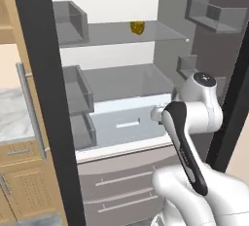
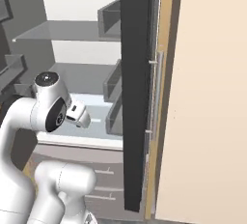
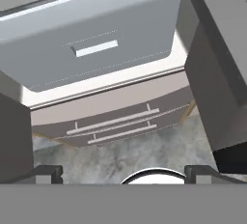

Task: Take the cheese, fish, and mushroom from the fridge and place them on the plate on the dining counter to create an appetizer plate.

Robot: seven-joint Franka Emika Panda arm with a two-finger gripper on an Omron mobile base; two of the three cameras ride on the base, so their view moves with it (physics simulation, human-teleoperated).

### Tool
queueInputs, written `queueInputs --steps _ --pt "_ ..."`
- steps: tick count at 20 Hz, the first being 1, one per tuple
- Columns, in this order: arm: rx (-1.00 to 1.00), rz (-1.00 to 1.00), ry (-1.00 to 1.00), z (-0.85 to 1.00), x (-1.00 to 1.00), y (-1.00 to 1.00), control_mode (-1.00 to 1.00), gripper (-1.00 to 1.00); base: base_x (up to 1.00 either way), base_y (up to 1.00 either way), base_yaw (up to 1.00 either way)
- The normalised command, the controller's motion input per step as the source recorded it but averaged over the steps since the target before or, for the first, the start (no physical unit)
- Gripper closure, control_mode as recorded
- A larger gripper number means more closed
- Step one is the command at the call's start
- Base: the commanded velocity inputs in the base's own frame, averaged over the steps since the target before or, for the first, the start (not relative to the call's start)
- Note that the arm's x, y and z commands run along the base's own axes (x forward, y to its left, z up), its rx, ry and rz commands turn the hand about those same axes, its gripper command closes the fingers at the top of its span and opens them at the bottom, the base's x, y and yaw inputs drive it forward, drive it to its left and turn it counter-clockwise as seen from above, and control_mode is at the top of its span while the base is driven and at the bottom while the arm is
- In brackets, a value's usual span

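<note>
In the left base view, the cheese (image 1: 137, 27) sits near the middle of the fridge's (image 1: 121, 93) top shelf, and the arm reaches toward the pale drawer (image 1: 127, 122). The right base view shows the dark fridge door edge-on. In the hand view, the gripper (image 3: 123, 172) stands wide apart, holding nothing, before the drawer.

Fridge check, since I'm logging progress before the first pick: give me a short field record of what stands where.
fridge: tall dark grey fridge, doors open
cheese: small yellow-gold chunk on the upper glass shelf
drawer: pale blue-white drawer, shut
gripper: two-finger gripper open, empty, aimed down at the grey drawer fronts
fish, mushroom: cannot tell
</note>
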Motion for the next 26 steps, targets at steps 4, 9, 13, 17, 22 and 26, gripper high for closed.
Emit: queueInputs --steps 4,9,13,17,22,26 --pt "0.00 0.00 0.00 0.00 0.00 0.00 1.00 -1.00 0.95 0.00 0.09" --pt "0.00 0.00 0.00 0.00 0.00 0.00 1.00 -1.00 0.75 0.00 0.08" --pt "0.00 0.00 0.00 0.00 0.00 0.00 1.00 -1.00 0.23 0.00 0.01" --pt "0.00 0.00 0.00 0.00 0.00 0.00 1.00 -1.00 0.03 0.00 0.01" --pt "0.00 0.00 -0.05 0.15 0.01 0.00 -1.00 -1.00 0.00 0.00 0.00" --pt "0.00 0.01 0.00 0.47 0.07 0.00 -1.00 -1.00 0.00 0.00 0.00"
